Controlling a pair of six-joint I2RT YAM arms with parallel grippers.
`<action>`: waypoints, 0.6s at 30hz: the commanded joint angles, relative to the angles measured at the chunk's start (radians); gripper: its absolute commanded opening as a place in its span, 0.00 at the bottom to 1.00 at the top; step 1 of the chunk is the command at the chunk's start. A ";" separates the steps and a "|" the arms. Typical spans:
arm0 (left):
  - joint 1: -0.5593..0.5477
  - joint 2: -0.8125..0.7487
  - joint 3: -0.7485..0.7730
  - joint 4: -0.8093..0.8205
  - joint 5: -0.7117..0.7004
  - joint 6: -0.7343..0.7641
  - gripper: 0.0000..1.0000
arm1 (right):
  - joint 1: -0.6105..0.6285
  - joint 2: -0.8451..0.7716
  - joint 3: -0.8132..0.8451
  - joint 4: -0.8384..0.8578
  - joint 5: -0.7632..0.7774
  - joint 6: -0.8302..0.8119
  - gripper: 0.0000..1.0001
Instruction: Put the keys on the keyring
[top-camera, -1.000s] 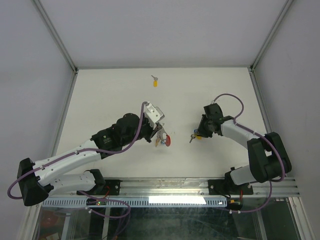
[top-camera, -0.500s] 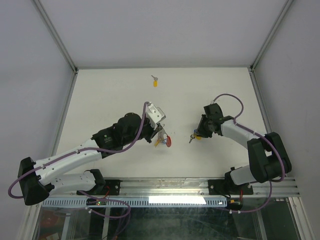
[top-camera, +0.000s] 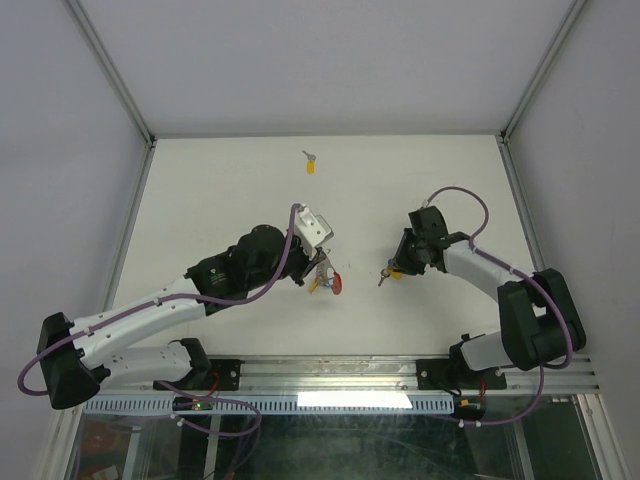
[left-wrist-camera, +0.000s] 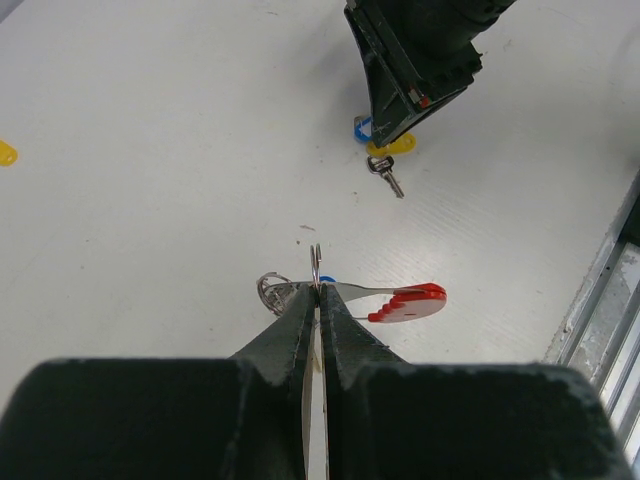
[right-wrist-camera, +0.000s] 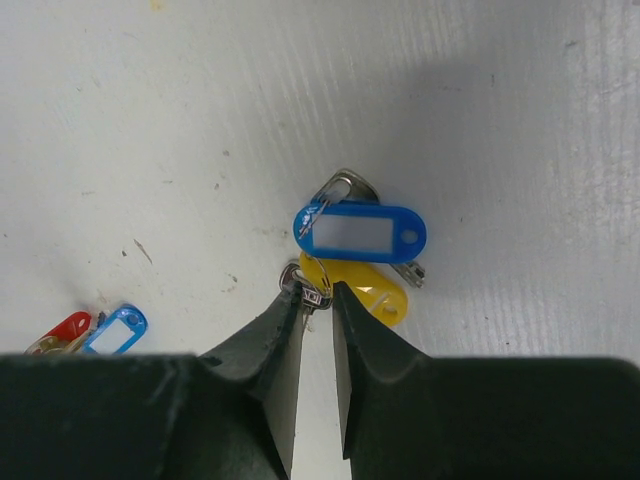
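Observation:
My left gripper (left-wrist-camera: 316, 290) is shut on the keyring's thin silver ring (left-wrist-camera: 316, 262), which stands upright between the jaws. More rings (left-wrist-camera: 273, 292) hang to the left and the red plastic strip (left-wrist-camera: 412, 302) to the right. From above, this keyring (top-camera: 330, 281) is at the table's middle. My right gripper (right-wrist-camera: 318, 292) is low over a cluster of keys with its jaws narrow. The silver head of one key (right-wrist-camera: 308, 284) is between the tips. A blue tag (right-wrist-camera: 360, 233) and a yellow tag (right-wrist-camera: 362, 285) lie just beyond it. From above, the right gripper (top-camera: 393, 270) has a key (top-camera: 383, 278) poking out.
A lone key with a yellow tag (top-camera: 311, 165) lies far back on the white table (top-camera: 220, 200). The metal rail (top-camera: 400, 372) with both arm bases runs along the near edge. Grey walls enclose the table on three sides.
The left arm has stayed almost still with the keyring. The right gripper has barely moved over the keys.

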 joint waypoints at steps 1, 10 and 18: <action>0.013 -0.001 0.055 0.046 0.024 0.008 0.00 | -0.007 -0.017 0.000 0.022 -0.017 -0.004 0.21; 0.013 0.002 0.059 0.040 0.027 0.013 0.00 | -0.007 0.020 0.005 0.030 -0.030 -0.004 0.21; 0.013 0.005 0.060 0.039 0.026 0.017 0.00 | -0.007 0.050 0.007 0.038 -0.042 -0.004 0.20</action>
